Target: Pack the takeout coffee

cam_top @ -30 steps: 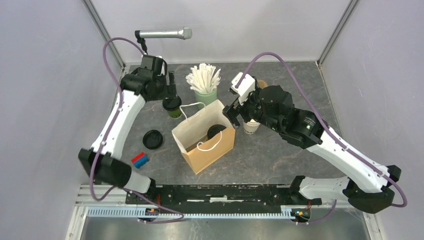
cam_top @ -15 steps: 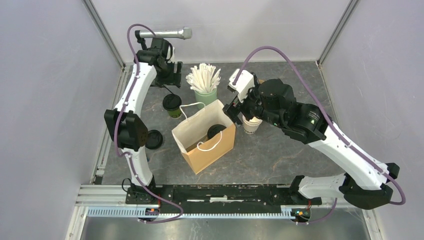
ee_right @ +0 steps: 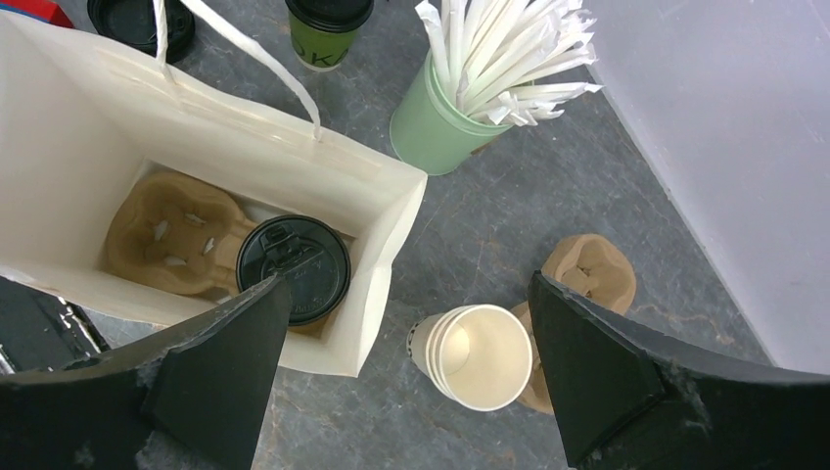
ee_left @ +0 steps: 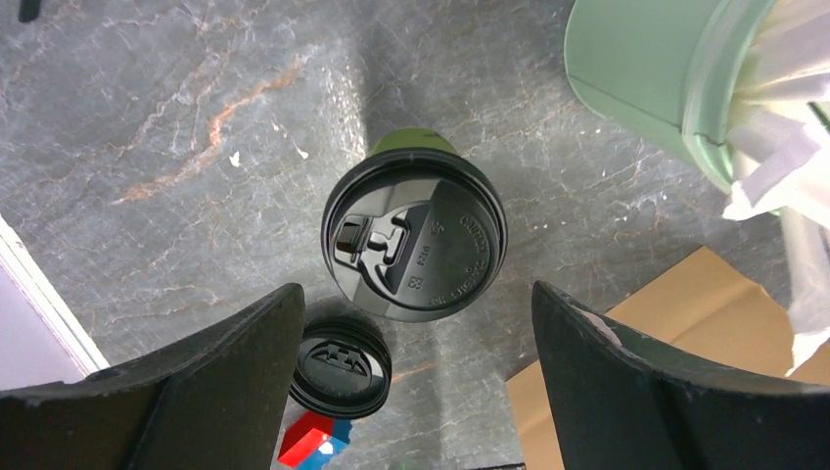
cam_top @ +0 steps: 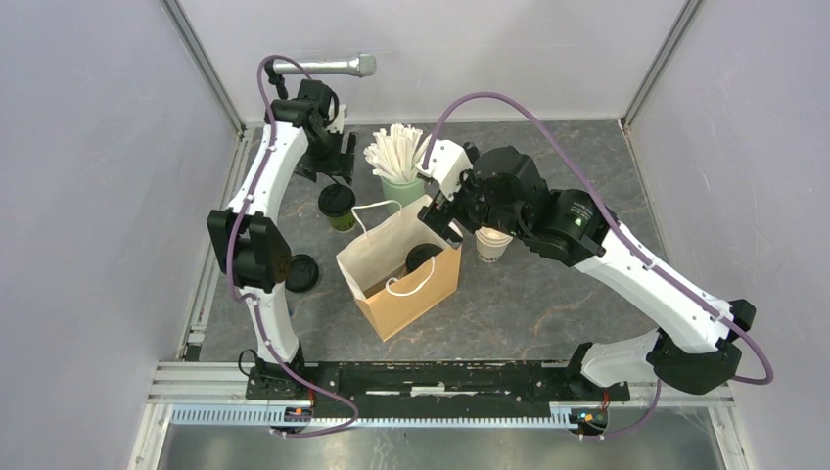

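Left gripper [ee_left: 416, 294] is spread wide with nothing in it. It hangs above the olive-green cup [ee_left: 416, 245], which shows between my two fingers in the wrist view without touching either. Right gripper [ee_right: 409, 286] is just as wide and just as empty, hovering over the far corner of the paper bag [cam_top: 396, 284]. On the grey table [cam_top: 548, 294] the bag stands open and upright near the middle. Inside it lies a brown cardboard tray [ee_right: 166, 230], and the lidded cup [ee_right: 294, 269] sits in the tray's slot nearest that far corner. I can only see its black lid. The olive-green cup stands upright on the table just left of the bag, lid on. Behind the bag is a mint-green cup [ee_right: 436, 122] full of white sticks [ee_right: 499, 59]. A stack of cream cups [ee_right: 480, 357] stands just right of the bag. A loose black lid [ee_left: 341, 364] lies flat nearer me than the green cup, with red and blue blocks [ee_left: 313, 441] beside it.
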`<state>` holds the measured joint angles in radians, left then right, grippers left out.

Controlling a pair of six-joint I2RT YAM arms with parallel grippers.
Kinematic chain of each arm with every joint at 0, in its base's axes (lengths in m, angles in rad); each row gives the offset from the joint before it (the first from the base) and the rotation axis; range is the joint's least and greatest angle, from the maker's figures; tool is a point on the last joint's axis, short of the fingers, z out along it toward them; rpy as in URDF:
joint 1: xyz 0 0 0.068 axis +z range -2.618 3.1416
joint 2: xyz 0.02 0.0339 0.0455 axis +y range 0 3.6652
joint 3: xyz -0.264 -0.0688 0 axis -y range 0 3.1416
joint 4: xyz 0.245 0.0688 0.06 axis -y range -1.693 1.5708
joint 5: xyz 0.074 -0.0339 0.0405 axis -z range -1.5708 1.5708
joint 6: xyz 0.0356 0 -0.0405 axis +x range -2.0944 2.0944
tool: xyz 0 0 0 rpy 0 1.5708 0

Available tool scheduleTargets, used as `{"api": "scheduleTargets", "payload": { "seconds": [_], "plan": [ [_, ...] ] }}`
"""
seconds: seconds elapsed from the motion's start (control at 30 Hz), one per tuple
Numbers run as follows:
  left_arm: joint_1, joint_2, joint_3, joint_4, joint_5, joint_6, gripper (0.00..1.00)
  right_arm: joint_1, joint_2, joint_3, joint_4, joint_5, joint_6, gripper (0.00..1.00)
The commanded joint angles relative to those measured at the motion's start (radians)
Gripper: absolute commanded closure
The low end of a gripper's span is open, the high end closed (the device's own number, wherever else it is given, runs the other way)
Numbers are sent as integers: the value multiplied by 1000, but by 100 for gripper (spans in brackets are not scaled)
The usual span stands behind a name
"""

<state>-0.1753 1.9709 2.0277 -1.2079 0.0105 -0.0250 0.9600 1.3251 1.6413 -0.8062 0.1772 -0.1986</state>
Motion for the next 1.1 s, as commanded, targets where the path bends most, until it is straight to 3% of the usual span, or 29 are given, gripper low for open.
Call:
{"api": "scheduleTargets", "payload": {
  "seconds": [0.0,0.33,0.6,1.07],
  "plan": [
    [-5,6,-24,-35,9,58,8,-2,15,79,-10,9,-24,2],
    [-43,84,21,-32,15,113,7,-2,53,104,-17,-3,-19,2],
    [-59,64,29,-32,-78,124,6,-3,61,115,-27,3,-19,2],
    [-55,67,8,-23,-111,138,3,-2,62,119,-17,21,-27,2]
  ]
}}
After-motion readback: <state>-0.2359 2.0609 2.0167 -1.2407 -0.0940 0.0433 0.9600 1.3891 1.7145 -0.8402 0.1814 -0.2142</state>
